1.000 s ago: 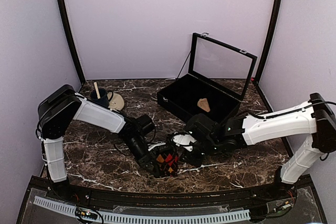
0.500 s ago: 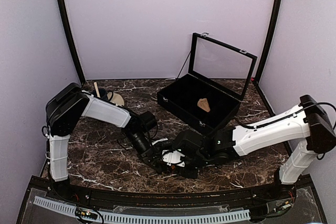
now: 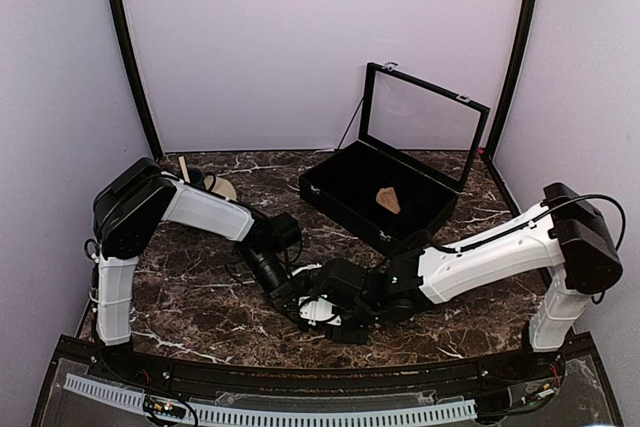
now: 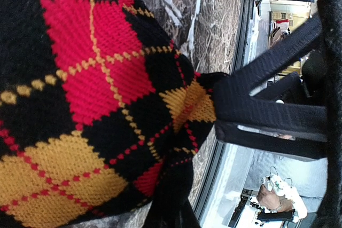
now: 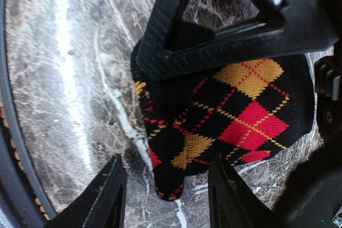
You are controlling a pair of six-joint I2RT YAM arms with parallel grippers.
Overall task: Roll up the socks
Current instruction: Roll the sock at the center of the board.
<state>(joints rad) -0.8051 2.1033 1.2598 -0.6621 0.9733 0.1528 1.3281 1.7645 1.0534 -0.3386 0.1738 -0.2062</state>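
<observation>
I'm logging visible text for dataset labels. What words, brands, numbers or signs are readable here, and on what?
No text can be read in any view.
argyle sock: diamond pattern only, no lettering.
background clutter beyond the table edge, left wrist view: any print is too blurred to read.

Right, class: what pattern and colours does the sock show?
The argyle sock is black with red and orange diamonds, clearest in the left wrist view.

Black case [image 3: 345,185] stands lid-up at the back of the marble bench [image 3: 190,309], tan piece [image 3: 388,199] inside, cup [image 3: 198,183] back left.
</observation>
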